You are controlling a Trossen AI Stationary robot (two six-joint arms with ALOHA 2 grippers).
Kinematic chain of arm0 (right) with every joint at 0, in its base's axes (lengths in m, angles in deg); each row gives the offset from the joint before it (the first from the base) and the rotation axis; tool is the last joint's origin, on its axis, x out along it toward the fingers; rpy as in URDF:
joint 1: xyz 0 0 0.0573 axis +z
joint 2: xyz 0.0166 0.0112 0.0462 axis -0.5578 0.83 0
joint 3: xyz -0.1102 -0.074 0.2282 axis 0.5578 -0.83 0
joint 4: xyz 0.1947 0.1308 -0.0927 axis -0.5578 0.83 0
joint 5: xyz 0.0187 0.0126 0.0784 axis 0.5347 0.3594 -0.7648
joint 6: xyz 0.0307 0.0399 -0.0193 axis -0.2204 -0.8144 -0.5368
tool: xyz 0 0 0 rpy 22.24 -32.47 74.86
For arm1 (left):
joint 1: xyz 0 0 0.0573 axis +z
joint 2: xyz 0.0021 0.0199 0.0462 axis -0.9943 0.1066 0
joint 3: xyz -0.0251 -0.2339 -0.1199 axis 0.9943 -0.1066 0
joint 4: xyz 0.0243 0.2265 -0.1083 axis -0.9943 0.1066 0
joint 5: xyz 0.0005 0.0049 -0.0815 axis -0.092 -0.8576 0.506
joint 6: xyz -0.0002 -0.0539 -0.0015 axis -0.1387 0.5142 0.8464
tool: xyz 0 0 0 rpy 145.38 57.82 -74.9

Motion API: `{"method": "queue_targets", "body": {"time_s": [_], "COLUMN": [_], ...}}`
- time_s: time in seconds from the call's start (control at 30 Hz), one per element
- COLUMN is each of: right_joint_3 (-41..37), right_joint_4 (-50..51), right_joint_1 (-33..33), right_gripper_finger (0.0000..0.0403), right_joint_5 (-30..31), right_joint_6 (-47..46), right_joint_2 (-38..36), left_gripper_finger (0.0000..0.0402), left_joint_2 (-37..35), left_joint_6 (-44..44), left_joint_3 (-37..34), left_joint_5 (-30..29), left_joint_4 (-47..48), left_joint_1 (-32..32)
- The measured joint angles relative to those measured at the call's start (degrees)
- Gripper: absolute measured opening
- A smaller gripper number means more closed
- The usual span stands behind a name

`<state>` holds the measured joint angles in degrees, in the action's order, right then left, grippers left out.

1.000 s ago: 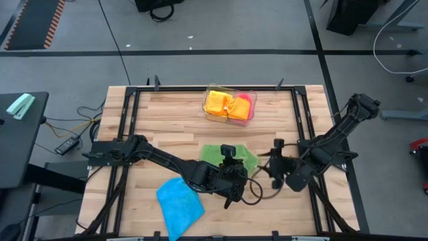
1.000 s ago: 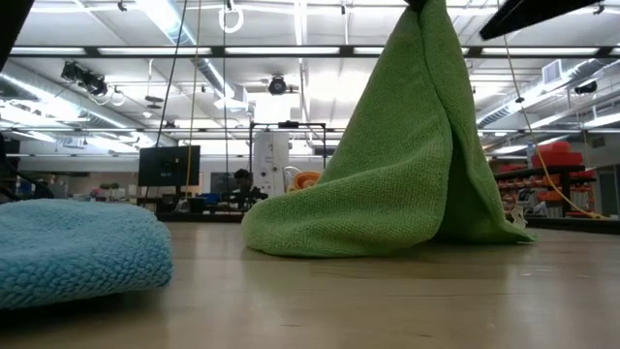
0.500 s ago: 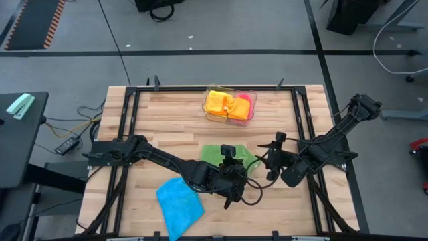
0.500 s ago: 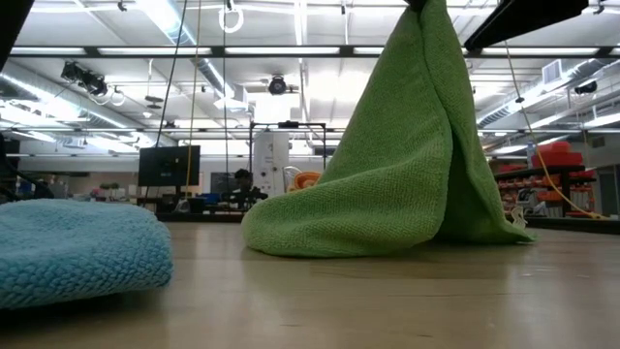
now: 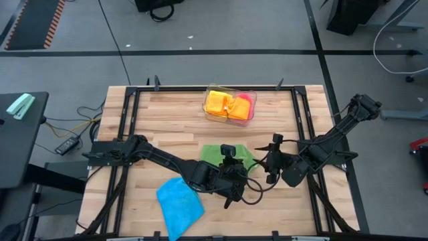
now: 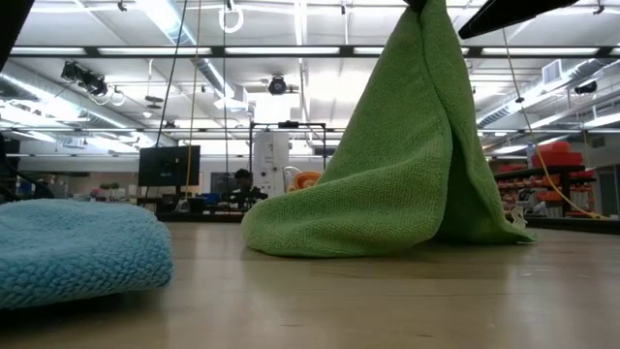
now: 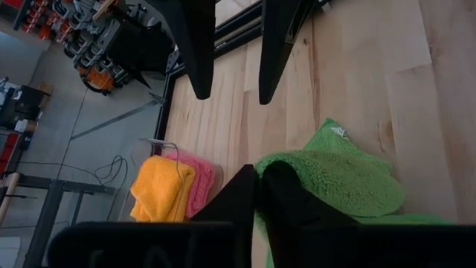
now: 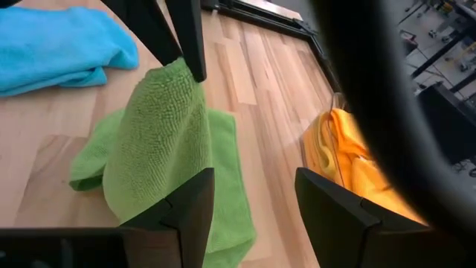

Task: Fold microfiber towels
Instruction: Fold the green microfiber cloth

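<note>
Nearest, the left pincer (image 7: pixel 256 175) is clamped on the green towel (image 6: pixel 387 174), tenting one corner off the counter (image 5: pixel 167 127) for folding — beside it the right pincer (image 8: pixel 249 186) waits open, empty; beyond, the clear tray (image 5: pixel 231 106).

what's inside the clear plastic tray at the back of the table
The tray holds two orange towels and a pink towel tucked beside them. Whatever lies beneath them is covered, so I can't tell if more cloths are underneath.
</note>
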<state>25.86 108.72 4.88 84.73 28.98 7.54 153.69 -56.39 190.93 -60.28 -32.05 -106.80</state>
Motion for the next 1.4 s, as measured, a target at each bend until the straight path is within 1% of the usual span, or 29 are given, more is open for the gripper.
{"method": "queue_targets", "body": {"time_s": [0.07, 0.27, 0.33, 0.47, 0.53, 0.77, 0.83, 0.97, 1.03, 1.27, 1.33, 1.4], "right_joint_3": [0.0, 0.0, 0.0, 0.0, 0.0, 0.0, 0.0, 0.0, 0.0, 0.0, 0.0, 0.39], "right_joint_4": [0.02, 0.02, 0.02, 0.02, 0.02, 0.04, 0.04, 0.04, 0.04, 0.06, 0.04, 0.53], "right_joint_1": [0.01, 0.02, 0.0, 0.0, 0.0, 0.0, 0.0, 0.0, 0.0, 0.0, 0.01, 0.01], "right_gripper_finger": [0.0197, 0.0197, 0.0197, 0.0197, 0.0197, 0.0197, 0.0197, 0.0197, 0.0197, 0.0197, 0.0197, 0.0197], "right_joint_5": [0.0, -0.02, -0.02, -0.02, -0.02, -0.02, -0.02, -0.04, -0.04, -0.04, -0.04, -0.08], "right_joint_6": [0.02, 0.04, 0.05, 0.05, 0.05, 0.05, 0.05, 0.05, 0.05, 0.07, 0.24, 1.35], "right_joint_2": [0.0, 0.0, 0.0, 0.0, 0.0, 0.0, 0.0, 0.0, 0.0, 0.0, 0.0, 0.0], "left_gripper_finger": [0.0033, 0.0008, 0.0009, 0.003, 0.0033, 0.0008, 0.0009, 0.003, 0.0033, 0.0008, 0.0009, 0.0019], "left_joint_2": [0.0, 0.0, 0.0, 0.0, 0.0, 0.0, 0.0, 0.0, 0.0, 0.0, 0.0, 0.0], "left_joint_6": [0.0, 0.0, 0.0, 0.0, 0.0, 0.0, 0.0, 0.0, 0.0, 0.0, 0.0, 0.0], "left_joint_3": [0.0, 0.0, 0.01, 0.02, 0.02, 0.01, 0.0, 0.02, 0.0, 0.02, 0.0, 0.02], "left_joint_5": [0.0, 0.0, 0.0, 0.0, 0.0, 0.0, 0.0, 0.0, 0.0, 0.0, 0.0, 0.0], "left_joint_4": [0.0, 0.0, 0.0, 0.0, 0.0, 0.0, 0.0, 0.0, 0.0, 0.0, 0.0, 0.0], "left_joint_1": [0.0, 0.0, 0.0, 0.0, 0.0, 0.0, 0.0, 0.0, 0.0, 0.0, 0.0, 0.0]}}
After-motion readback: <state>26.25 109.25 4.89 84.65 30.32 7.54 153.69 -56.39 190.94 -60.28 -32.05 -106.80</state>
